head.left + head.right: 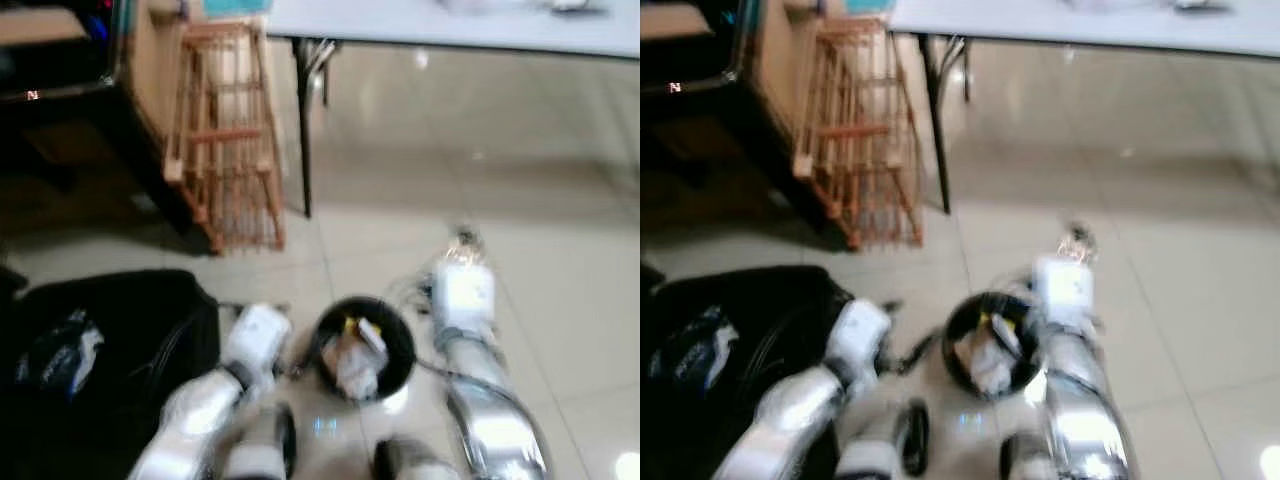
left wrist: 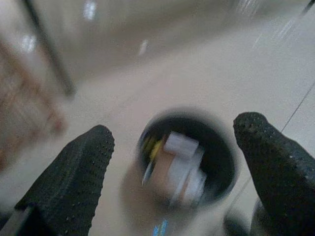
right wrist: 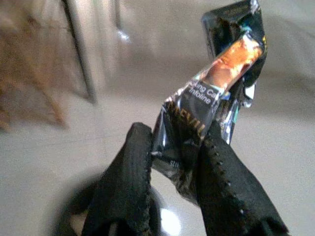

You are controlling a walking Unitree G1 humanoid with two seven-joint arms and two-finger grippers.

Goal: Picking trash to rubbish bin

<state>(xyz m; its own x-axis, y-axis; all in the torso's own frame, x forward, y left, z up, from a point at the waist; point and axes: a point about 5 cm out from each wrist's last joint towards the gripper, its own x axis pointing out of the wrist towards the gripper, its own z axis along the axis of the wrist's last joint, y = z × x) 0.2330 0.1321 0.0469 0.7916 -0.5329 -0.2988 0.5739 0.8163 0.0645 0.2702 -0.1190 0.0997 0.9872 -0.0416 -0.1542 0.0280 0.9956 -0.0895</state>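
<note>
A crumpled foil snack wrapper (image 3: 216,93) is pinched between the two black fingers (image 3: 129,182) of the robot's right pincer (image 3: 172,172), seen at the centre of the right wrist view, above the dark rim of a round black rubbish bin (image 1: 365,345). In the left eye view the bin stands on the pale tiled floor (image 1: 560,260) at lower centre, between the two silver arms, already holding white crumpled paper and a yellow scrap (image 1: 350,325). The left pincer (image 2: 172,147) is spread wide with nothing between its fingers, the bin visible beyond them. A black bag (image 1: 110,350) lies at lower left, a wooden rack (image 1: 225,140) stands at upper left beside the black leg of a white counter (image 1: 450,22) along the top edge
</note>
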